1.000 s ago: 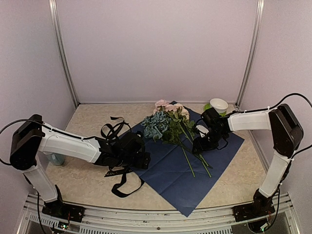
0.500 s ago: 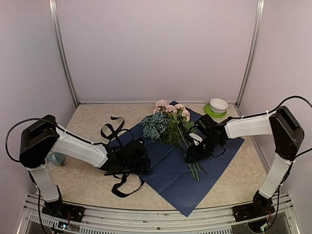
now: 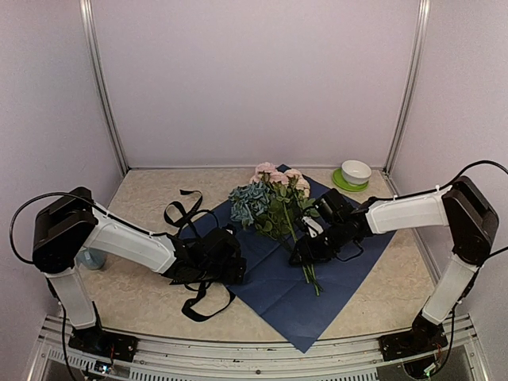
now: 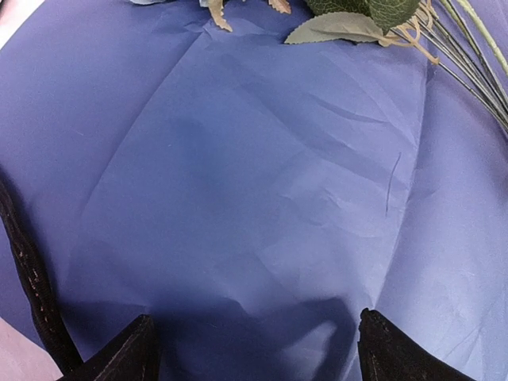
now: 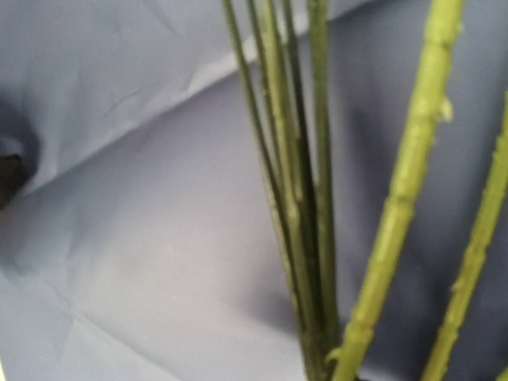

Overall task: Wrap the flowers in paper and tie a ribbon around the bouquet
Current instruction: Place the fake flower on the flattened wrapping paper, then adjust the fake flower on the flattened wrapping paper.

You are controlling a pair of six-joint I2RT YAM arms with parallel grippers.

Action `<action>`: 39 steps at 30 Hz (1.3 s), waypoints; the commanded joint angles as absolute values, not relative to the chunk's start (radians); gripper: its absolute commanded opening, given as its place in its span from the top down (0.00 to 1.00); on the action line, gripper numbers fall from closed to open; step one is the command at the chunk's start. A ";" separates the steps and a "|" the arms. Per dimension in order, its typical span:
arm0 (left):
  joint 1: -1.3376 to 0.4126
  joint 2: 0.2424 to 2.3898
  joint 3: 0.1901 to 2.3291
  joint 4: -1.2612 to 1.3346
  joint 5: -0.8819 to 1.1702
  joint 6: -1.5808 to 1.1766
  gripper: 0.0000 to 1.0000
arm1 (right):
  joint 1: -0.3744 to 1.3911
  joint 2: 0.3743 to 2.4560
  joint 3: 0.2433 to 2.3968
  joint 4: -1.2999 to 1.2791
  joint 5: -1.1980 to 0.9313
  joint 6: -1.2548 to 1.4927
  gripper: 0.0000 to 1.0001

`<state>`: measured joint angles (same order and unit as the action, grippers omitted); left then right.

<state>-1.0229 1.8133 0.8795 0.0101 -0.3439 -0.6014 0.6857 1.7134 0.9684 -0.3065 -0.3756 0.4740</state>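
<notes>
The flowers (image 3: 274, 202), pink roses and a blue-grey cluster, lie on the dark navy paper (image 3: 278, 282), their green stems (image 3: 308, 270) bunched and pointing toward the near edge. My right gripper (image 3: 305, 252) sits on those stems, which run tight together between its jaws in the right wrist view (image 5: 317, 238); it is about half open around them, its fingers hidden. My left gripper (image 3: 228, 260) hovers open over the paper's left part (image 4: 254, 198), nothing between its fingertips (image 4: 131, 353). The black ribbon (image 3: 187, 211) loops on the table left of the paper, partly under my left arm.
A white bowl on a green saucer (image 3: 355, 172) stands at the back right, just beyond the paper's far corner. A pale teal cup (image 3: 94, 259) stands at the left behind my left arm. Metal frame posts (image 3: 103, 87) rise at the back corners.
My right gripper has slid left and nearer along the paper, gathering the fanned stems into one bunch and swinging them left. My left gripper moved slightly down over the paper's edge.
</notes>
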 commanded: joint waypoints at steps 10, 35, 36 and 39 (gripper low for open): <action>-1.046 1.723 0.979 -0.150 -0.338 -0.501 0.15 | 0.627 1.542 0.968 -0.443 -0.239 0.464 0.47; -0.774 2.106 1.447 -0.177 -0.375 -0.339 0.30 | 0.671 1.644 0.864 -0.409 -0.138 0.438 0.86; -0.775 2.123 1.466 -0.175 -0.373 -0.337 0.30 | 0.683 1.650 0.862 -0.404 -0.141 0.442 0.86; -0.776 2.156 1.504 -0.156 -0.363 -0.331 0.30 | 0.713 1.662 0.869 -0.395 -0.169 0.445 0.86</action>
